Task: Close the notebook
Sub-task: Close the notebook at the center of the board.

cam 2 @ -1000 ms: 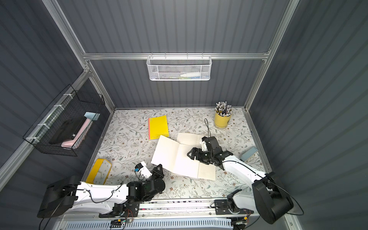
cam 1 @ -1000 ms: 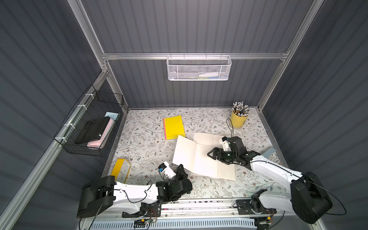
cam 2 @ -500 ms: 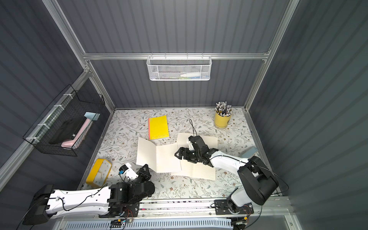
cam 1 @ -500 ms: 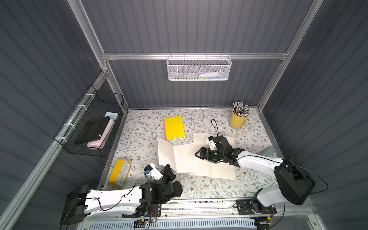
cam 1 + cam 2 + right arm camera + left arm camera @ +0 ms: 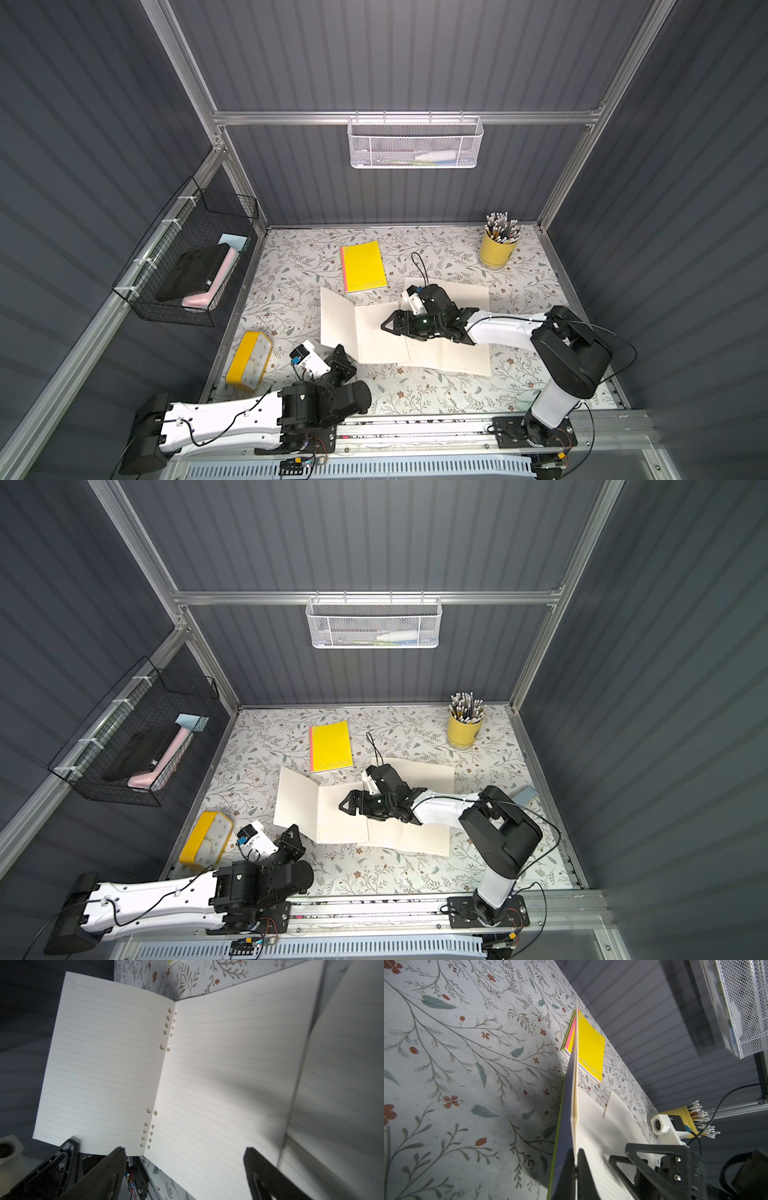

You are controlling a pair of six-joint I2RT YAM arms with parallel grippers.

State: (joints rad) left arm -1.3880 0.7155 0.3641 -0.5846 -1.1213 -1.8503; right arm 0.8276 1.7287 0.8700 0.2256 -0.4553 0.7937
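A grey ribbed-wall enclosure (image 5: 415, 62) surrounds the floral-patterned tabletop (image 5: 299, 266). On it lies the open notebook with cream lined pages (image 5: 374, 332), not yet closed. The right gripper (image 5: 185, 1153) sits over the notebook's centre pages, fingers apart, probably to keep the far half flat. At the notebook's near corner the left gripper (image 5: 575, 1157) is pinched tight on the dark cover (image 5: 566, 1105) and its leaves, tilting that half up, likely to fold it over.

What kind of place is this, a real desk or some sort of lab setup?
Probably a robot test cell dressed as a desk: gray panel walls on an aluminum frame, robot arms on a rail, and an open notebook and pencil cup on a floral tabletop.
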